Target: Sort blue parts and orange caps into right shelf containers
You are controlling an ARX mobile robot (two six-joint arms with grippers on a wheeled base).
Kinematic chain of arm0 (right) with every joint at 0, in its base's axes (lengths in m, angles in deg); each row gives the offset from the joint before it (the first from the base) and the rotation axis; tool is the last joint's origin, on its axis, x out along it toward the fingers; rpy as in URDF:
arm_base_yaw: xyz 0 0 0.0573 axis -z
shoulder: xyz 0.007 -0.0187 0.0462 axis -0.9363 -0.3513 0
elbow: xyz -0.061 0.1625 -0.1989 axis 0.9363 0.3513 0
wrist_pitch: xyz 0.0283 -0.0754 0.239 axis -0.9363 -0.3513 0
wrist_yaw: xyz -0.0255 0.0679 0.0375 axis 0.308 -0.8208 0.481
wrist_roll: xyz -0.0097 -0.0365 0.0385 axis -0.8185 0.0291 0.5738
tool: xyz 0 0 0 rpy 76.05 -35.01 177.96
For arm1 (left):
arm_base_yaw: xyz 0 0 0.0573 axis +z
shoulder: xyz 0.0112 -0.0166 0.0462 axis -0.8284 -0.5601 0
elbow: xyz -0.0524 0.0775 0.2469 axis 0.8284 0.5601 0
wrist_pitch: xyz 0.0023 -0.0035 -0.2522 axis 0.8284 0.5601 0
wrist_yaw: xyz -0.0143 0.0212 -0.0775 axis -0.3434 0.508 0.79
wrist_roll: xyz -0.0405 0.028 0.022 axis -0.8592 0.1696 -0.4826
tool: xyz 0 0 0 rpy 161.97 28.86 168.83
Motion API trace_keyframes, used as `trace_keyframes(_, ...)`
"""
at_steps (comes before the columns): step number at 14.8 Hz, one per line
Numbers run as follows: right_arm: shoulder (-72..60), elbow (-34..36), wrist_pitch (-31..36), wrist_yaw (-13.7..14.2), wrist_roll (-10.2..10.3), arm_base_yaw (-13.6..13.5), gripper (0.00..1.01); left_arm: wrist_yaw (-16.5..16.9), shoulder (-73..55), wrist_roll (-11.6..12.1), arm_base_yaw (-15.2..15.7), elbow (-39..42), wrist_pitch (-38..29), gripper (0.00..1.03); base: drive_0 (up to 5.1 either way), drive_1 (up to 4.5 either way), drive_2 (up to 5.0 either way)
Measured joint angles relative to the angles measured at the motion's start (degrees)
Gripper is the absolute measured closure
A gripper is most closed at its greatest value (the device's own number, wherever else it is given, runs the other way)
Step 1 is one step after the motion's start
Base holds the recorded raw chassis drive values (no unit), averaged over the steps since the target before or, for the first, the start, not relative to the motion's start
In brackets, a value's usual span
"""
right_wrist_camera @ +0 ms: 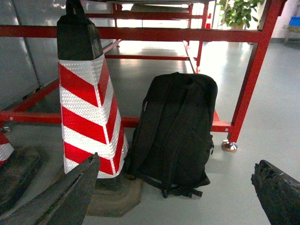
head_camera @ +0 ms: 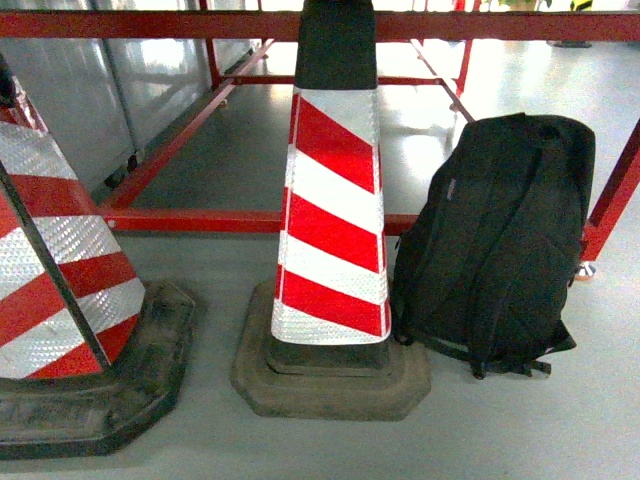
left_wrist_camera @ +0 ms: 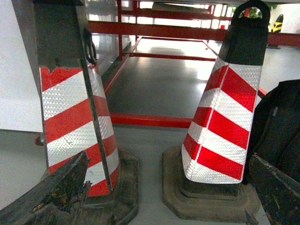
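No blue parts, orange caps or right shelf containers show in any view. In the left wrist view my left gripper (left_wrist_camera: 168, 164) stands open, its dark worn fingers (left_wrist_camera: 56, 187) spread wide with only grey floor and two traffic cones between them. The right wrist view has my right gripper (right_wrist_camera: 177, 161) open too, with nothing held; a black backpack stands beyond the gap. Neither gripper appears in the head view.
Two red-and-white striped traffic cones (head_camera: 335, 230) (head_camera: 55, 270) on heavy rubber bases stand close in front. A black backpack (head_camera: 500, 240) leans beside the middle cone. Behind them runs a low red steel rack frame (head_camera: 200, 220) with a foot (right_wrist_camera: 229, 146) on the grey floor.
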Motion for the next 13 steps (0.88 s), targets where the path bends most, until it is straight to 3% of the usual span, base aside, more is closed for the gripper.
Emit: trace_keyframes(13, 0.0, 0.0, 0.0, 0.0, 0.0, 0.0, 0.03, 0.0, 0.0, 0.0, 0.0, 0.0, 0.0, 0.05, 0.0, 0.00, 0.0)
